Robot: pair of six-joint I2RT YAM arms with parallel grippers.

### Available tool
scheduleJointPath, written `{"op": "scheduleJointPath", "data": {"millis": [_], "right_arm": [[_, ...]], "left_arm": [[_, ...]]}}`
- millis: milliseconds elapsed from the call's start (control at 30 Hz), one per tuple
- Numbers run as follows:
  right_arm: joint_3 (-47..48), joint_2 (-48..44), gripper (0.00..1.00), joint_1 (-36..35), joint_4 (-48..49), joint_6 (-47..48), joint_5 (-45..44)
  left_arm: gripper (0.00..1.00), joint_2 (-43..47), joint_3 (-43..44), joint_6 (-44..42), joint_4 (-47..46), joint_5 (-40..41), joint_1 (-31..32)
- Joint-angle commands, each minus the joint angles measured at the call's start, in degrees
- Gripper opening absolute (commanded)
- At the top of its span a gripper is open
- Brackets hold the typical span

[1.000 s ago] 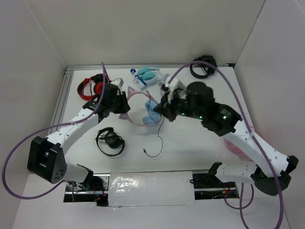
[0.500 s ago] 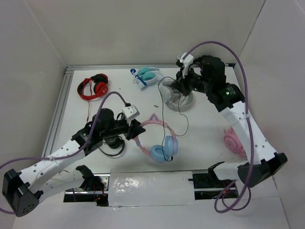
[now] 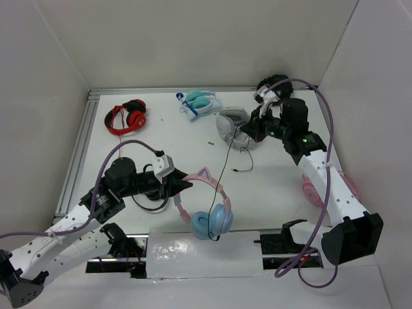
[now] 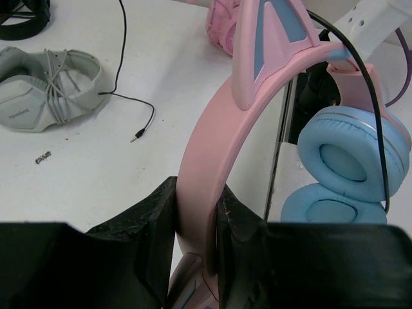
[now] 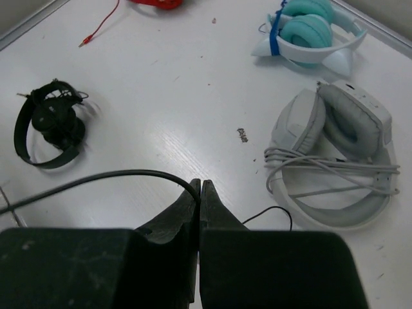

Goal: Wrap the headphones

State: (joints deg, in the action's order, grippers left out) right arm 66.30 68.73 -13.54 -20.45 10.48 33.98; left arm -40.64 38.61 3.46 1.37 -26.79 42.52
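Headphones [image 3: 212, 222] arc rightward from left claw [image 3: 177, 187], cups toward near edge.

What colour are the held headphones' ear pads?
Light blue; the ear pads show best in the left wrist view.

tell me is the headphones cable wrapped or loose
Loose: the cable runs unwound from the headphones up to the right fingers, plug lying free.
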Motion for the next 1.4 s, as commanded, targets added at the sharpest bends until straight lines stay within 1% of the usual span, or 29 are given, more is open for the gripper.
{"op": "scheduleJointPath", "data": {"millis": [0,133,233,300,333,433,500,533,700,800,833,933,1133,1200,1300,1367], "right_arm": [[-3.5,-4.0,0.0,2.4,13.0,-7.9,-1.6],[-8.8,-7.3,0.0,4.3,19.6,-13.8,-5.6],[-10.4,-9.7,0.0,5.1,20.2,-15.0,-5.9],[-10.8,-10.2,0.0,5.3,20.2,-15.5,-5.9],[-11.1,-10.2,0.0,5.2,22.0,-15.5,-5.5],[-11.7,-10.5,0.0,5.3,22.7,-17.0,-7.6],[-12.5,-11.1,0.0,5.9,24.2,-17.8,-6.7],[-12.8,-11.2,0.0,6.0,25.2,-18.9,-6.6],[-12.4,-11.7,0.0,6.1,26.2,-20.4,-7.8],[-12.9,-12.2,0.0,6.1,26.9,-21.4,-10.1],[-13.0,-12.2,0.0,6.2,26.9,-21.6,-10.6],[-12.3,-10.8,0.0,6.2,24.8,-21.6,-13.1],[-16.2,-11.1,0.0,8.5,28.6,-26.1,-15.4],[-16.8,-11.5,0.0,9.1,29.9,-27.8,-15.4],[-17.0,-11.0,0.0,9.1,29.9,-27.2,-12.4],[-16.2,-8.6,0.0,8.9,28.6,-26.0,-8.7]], "left_arm": [[0.0,1.3,3.3,4.4,-4.6,-1.0,0.5],[0.0,0.8,5.0,8.7,-3.0,4.4,0.5],[0.0,0.3,6.5,11.6,-1.5,7.4,0.5],[0.0,0.5,6.0,12.3,-1.7,7.2,0.5],[0.0,0.5,5.9,12.6,-2.0,7.2,0.5],[0.0,0.2,6.0,13.5,-1.6,6.3,0.5],[0.0,-0.4,6.6,13.8,-1.5,6.0,0.5],[0.0,-0.7,6.7,14.3,0.0,6.0,0.5],[0.0,-3.6,7.5,16.9,1.6,6.5,0.5],[0.0,-5.9,8.1,19.0,1.7,6.1,0.5],[0.0,-6.5,8.0,18.8,1.2,4.4,0.5],[0.0,-6.7,7.8,19.9,0.2,2.8,0.5],[0.0,-5.9,8.5,21.1,1.9,3.6,0.5],[0.0,-5.7,8.8,21.6,2.5,3.7,0.5],[0.0,-5.3,8.5,21.8,1.4,2.3,0.5],[0.0,-5.1,8.3,22.0,-0.4,0.2,0.5]]}}
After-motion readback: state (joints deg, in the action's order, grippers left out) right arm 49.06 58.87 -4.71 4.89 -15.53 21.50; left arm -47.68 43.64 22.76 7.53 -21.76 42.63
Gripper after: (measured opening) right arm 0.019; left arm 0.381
